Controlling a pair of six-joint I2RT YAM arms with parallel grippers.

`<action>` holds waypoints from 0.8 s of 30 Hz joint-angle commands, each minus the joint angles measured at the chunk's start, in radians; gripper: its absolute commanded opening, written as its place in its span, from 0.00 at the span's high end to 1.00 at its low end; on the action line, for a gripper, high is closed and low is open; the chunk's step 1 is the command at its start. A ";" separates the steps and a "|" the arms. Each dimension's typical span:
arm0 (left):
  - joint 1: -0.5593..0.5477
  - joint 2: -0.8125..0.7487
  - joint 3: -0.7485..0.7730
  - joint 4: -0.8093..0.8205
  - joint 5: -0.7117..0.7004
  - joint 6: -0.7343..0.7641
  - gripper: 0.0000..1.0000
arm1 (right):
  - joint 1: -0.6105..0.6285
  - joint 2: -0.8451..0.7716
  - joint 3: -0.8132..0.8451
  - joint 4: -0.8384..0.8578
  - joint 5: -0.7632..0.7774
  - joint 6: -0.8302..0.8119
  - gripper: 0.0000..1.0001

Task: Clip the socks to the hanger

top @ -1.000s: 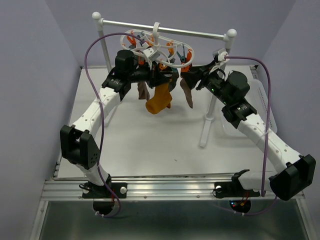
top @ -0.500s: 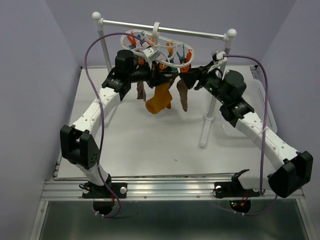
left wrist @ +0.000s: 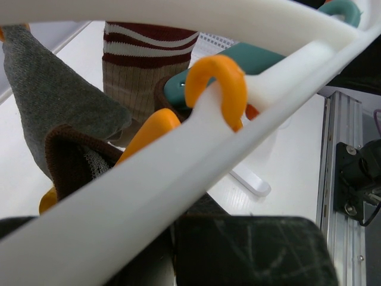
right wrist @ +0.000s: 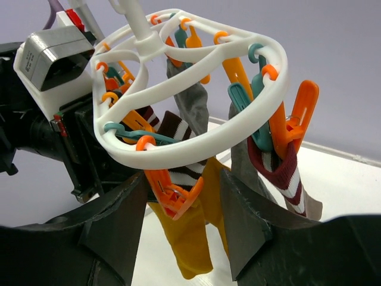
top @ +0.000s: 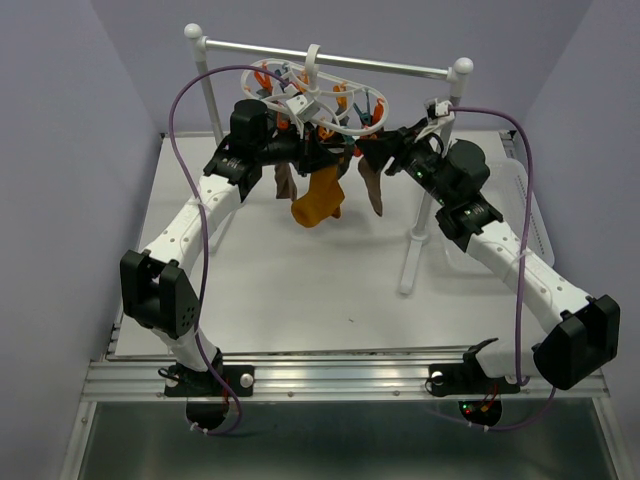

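White hanger [right wrist: 205,145] hangs by its hook on the rack [top: 400,68] crossbar, above the back of the table [top: 260,290]. Socks are clipped under the ring, all clear of the table: mustard sock [top: 318,200], brown sock [top: 373,192], striped sock [right wrist: 289,179] w/ dark red bands, grey sock [left wrist: 53,101]. Orange clip [right wrist: 174,193] sits on the near rim, w/ the mustard sock hanging just behind and below it. R hand [right wrist: 183,185]: fingers spread, one either side of that clip, under the ring; not seen squeezing it. L hand [top: 312,150] is at the opp side, fingers pressed together at the rim. White bar crosses right over them in its wrist view; can't tell if ring is pinched
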 commanded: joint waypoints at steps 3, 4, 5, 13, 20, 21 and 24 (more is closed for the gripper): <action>0.005 -0.033 0.023 0.081 0.027 -0.005 1.00 | -0.004 0.000 0.018 0.096 -0.001 0.018 0.46; 0.005 -0.033 0.023 0.081 0.025 -0.005 1.00 | -0.004 0.000 0.018 0.096 -0.001 0.018 0.46; 0.005 -0.033 0.022 0.081 0.025 -0.005 1.00 | -0.004 0.000 0.016 0.096 0.001 0.021 0.47; 0.005 -0.038 0.020 0.083 0.016 -0.011 1.00 | -0.004 -0.017 -0.005 0.112 0.062 0.081 0.47; 0.005 -0.028 0.023 0.092 0.013 -0.011 1.00 | -0.004 -0.014 -0.002 0.083 0.094 0.091 0.47; 0.005 -0.028 0.023 0.090 0.010 -0.011 1.00 | -0.004 -0.017 -0.002 0.080 0.102 0.093 0.47; 0.005 -0.025 0.025 0.093 0.005 -0.043 1.00 | 0.006 -0.032 -0.023 0.099 0.154 0.085 0.47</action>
